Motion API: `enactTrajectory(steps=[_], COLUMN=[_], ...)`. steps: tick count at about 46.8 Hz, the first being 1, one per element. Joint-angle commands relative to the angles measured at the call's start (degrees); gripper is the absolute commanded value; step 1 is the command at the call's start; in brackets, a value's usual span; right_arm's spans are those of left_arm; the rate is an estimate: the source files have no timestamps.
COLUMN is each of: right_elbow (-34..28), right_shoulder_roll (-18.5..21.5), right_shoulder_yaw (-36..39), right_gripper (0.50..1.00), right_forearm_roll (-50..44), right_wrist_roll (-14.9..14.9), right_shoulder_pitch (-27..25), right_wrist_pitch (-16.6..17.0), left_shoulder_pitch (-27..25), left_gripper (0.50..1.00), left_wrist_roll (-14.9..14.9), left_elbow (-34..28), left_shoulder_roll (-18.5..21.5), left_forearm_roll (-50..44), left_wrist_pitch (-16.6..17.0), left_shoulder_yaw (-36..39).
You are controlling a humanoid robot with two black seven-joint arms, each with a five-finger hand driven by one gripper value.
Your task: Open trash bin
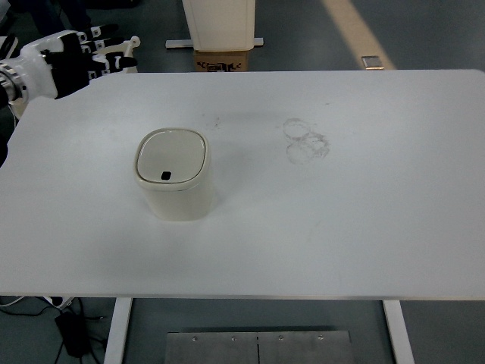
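Closed bin, hand far off.
Head view: the cream trash bin (173, 176) stands left of centre on the white table (364, 205), lid down. The left hand (72, 61) hovers over the far-left corner, fingers extended, empty.

Cream trash bin (173, 176) stands upright on the desk (341, 212), left of centre. Rounded-square lid (170, 155) is shut flat, with 1 small dark button (165, 176) near its front edge.

Single high head view, facing forward and down over white table (364, 227), near edge at bottom
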Motion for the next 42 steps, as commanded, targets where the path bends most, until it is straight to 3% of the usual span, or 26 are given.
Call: enactTrajectory(steps=[1, 10, 26, 42], right_elbow=[0.0, 0.0, 0.0, 0.0], right_shoulder_roll=[0.0, 0.0, 0.0, 0.0], right_shoulder_yaw=[-0.03, -0.03, -0.03, 0.06], right_gripper=[0.991, 0.991, 0.991, 0.991], right_forearm_roll=[0.09, 0.09, 0.09, 0.09], right_wrist_roll=[0.01, 0.01, 0.01, 0.01], right_shoulder_pitch=[0.0, 0.0, 0.09, 0.09], right_wrist_pitch=[0.0, 0.0, 0.0, 0.0], left_shoulder_pitch=[-5.69, -16.5, -29.6, -36.99], left_gripper=[1.0, 1.0, 1.0, 1.0], left_wrist_roll=[0.16, 0.43, 0.52, 0.43], left_elbow=[-1.33, -3.53, -9.24, -12.93], left_shoulder_roll=[-2.07, -8.13, -14.9, -19.04], left_forearm_roll=[0.87, 2.02, 2.28, 3.77], left_wrist_pitch=[-0.17, -0.52, -1.13, -2.98], left_shoulder_yaw=[6.97, 20.6, 29.74, 38.28])
